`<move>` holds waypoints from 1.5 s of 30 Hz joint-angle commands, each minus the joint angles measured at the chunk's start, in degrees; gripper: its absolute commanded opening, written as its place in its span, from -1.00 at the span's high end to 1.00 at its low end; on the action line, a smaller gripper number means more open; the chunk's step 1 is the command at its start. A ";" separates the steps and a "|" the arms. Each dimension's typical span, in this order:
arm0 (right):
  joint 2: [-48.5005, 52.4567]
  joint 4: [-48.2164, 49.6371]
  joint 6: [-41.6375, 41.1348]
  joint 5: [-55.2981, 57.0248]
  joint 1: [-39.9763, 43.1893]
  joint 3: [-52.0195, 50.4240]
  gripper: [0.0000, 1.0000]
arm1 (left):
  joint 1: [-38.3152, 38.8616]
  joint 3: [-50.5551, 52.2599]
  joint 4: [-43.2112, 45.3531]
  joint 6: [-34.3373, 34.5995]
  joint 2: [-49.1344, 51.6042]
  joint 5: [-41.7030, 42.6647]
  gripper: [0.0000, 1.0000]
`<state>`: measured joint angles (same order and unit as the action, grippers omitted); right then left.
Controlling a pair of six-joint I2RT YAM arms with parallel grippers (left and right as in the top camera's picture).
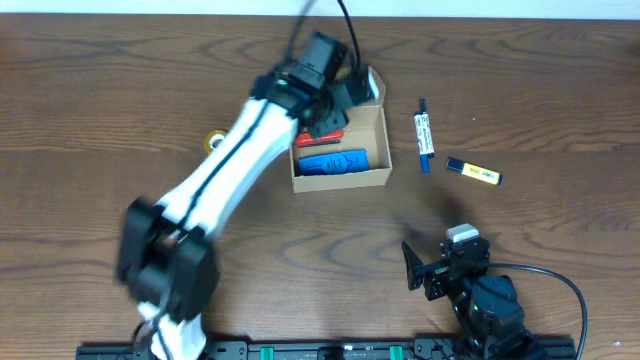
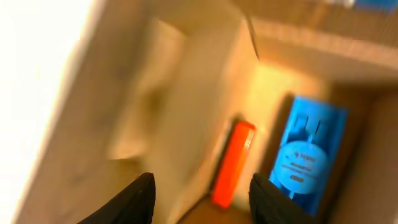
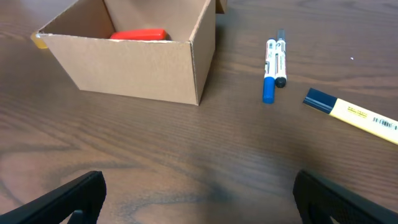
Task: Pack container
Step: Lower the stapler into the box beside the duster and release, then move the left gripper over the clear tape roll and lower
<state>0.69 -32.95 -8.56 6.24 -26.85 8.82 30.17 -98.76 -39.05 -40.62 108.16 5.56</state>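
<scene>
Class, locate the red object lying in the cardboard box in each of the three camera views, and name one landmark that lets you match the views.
Overhead: red object just above centre, inside the cardboard box, above the blue packet.
Left wrist: red object lower centre, left of the blue packet.
Right wrist: red object upper left, peeking over the box's wall.
Shared landmark: the cardboard box itself.

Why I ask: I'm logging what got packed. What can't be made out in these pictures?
Overhead: the left arm covers the back of the container and part of the yellow roll.
Left wrist: blur makes the label on the blue pack unreadable.
Right wrist: the container wall hides most of the red item; the edge cuts off the yellow marker.
</scene>
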 commanded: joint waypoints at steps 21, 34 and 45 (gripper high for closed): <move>-0.35 0.00 -0.42 0.39 -0.61 -0.20 -0.99 | -27.54 -0.66 -13.57 29.09 -2.12 -1.16 -0.28; -0.37 0.00 -0.42 0.39 -0.61 -0.20 -0.99 | -28.02 -0.66 -14.49 29.99 12.63 -2.80 -0.68; -0.35 0.00 -0.42 0.39 -0.61 -0.20 -0.98 | -27.67 -0.66 -14.73 30.05 17.29 0.66 -0.77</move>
<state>0.69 -32.97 -8.56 6.24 -26.85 8.82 2.37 -99.72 -53.49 -10.87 123.94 4.86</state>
